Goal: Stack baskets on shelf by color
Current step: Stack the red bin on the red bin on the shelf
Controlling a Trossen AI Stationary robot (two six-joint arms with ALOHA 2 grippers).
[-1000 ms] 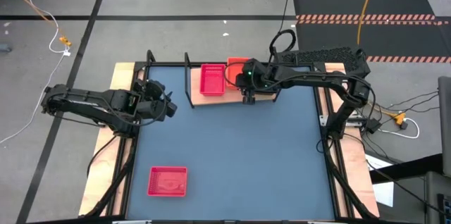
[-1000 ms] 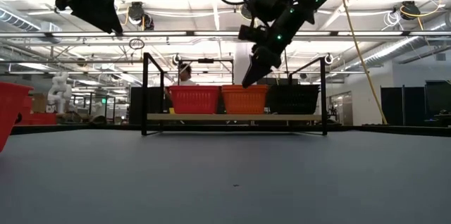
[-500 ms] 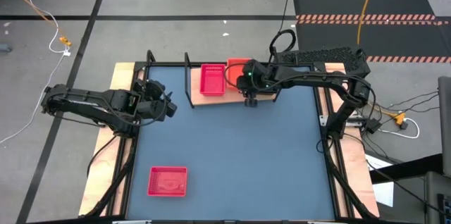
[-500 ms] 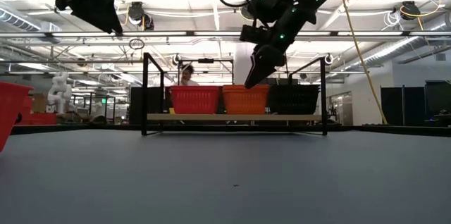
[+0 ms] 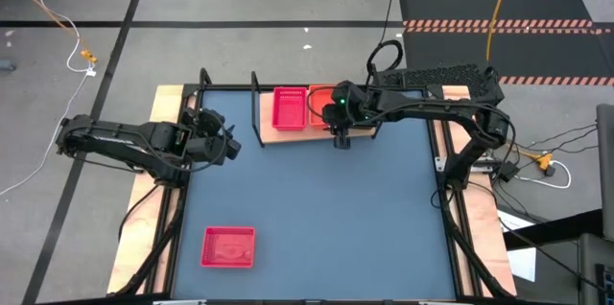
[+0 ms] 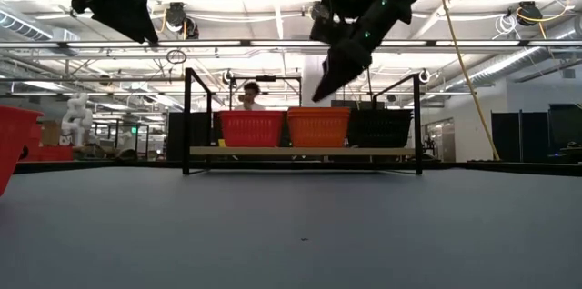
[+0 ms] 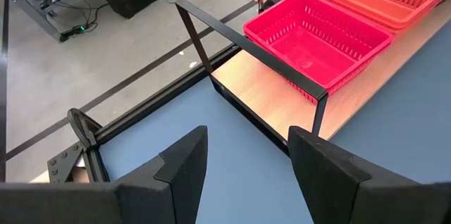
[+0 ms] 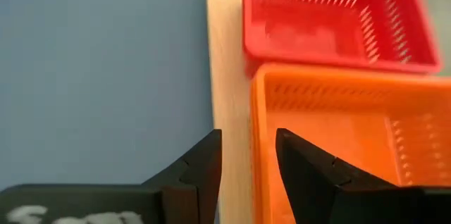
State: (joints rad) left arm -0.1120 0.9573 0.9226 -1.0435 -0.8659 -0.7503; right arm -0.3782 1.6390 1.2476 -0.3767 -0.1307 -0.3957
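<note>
Right hand (image 6: 320, 96) fingers apart above orange basket (image 6: 318, 127) on shelf (image 6: 300, 151); left hand (image 7: 246, 175) apart, waiting.

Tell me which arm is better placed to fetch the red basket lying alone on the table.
Left. The left gripper, open and empty, is nearer that red basket than the right gripper, which hangs open over the shelf.
</note>
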